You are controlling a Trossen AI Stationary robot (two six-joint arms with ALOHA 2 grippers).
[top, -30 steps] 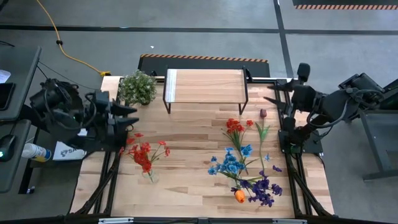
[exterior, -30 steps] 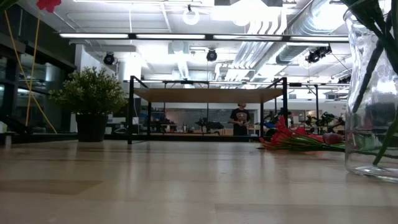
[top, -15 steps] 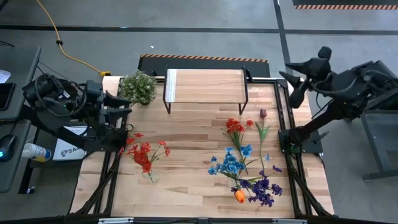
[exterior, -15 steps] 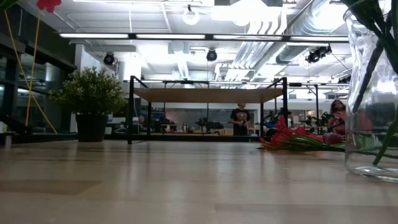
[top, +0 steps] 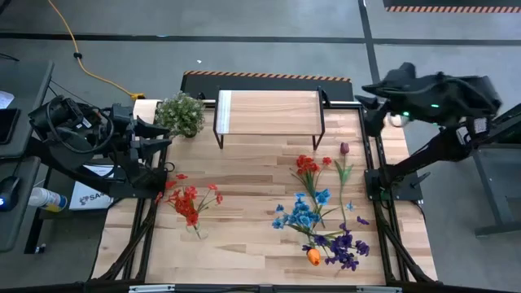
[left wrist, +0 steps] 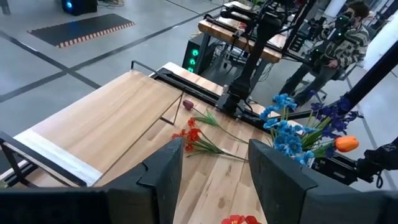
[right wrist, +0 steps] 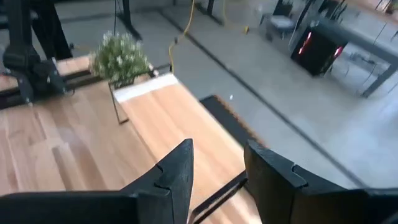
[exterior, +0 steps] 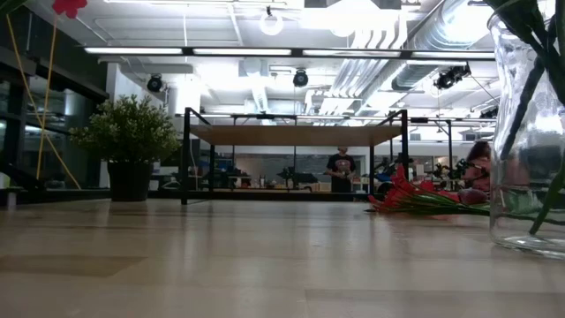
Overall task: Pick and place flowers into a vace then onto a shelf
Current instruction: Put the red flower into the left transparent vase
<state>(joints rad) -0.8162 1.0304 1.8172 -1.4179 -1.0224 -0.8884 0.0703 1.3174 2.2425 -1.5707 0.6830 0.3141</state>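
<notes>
Two dark fingers [right wrist: 177, 171] of the right gripper [right wrist: 217, 171] are seen apart, with nothing held between them. Beyond them, the light wooden plank top of the shelf [right wrist: 168, 118] is shown, with a black leg at one end. A bushy pale-green potted plant [right wrist: 119, 57] stands near that end. A yellow cable [right wrist: 180, 31] lies on the grey floor.

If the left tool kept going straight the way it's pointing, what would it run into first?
Probably the red flowers lying on the table: they sit in line between the open left tool's fingers. The shelf lies off to one side. Depth is unclear.
</notes>
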